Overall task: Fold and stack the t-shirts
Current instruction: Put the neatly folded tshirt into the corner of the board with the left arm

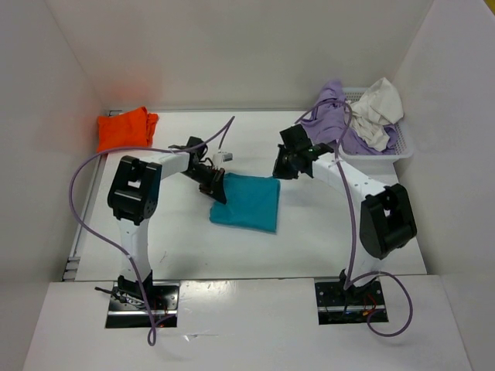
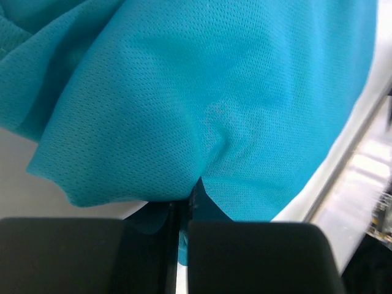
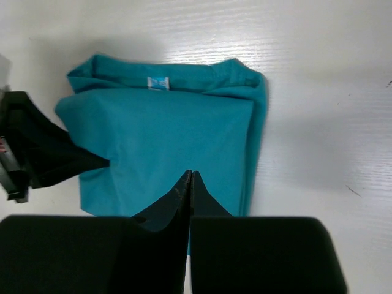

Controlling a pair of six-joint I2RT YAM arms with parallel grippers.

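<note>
The left hand (image 1: 217, 188) is closed, pinching the left edge of the teal t-shirt (image 1: 249, 202), which lies folded into a rough square on the table (image 1: 309, 247) between the arms. The right hand (image 1: 283, 165), closed on nothing, hovers over the shirt's far right corner, its arm bent inward. The orange t-shirt (image 1: 125, 128) sits folded at the far left corner, well apart, so I judge the work near halfway: the stacking remains, and the lavender t-shirt (image 1: 338, 124) and off-white t-shirt (image 1: 379, 108) lie crumpled in the basket (image 1: 404, 147).
</note>
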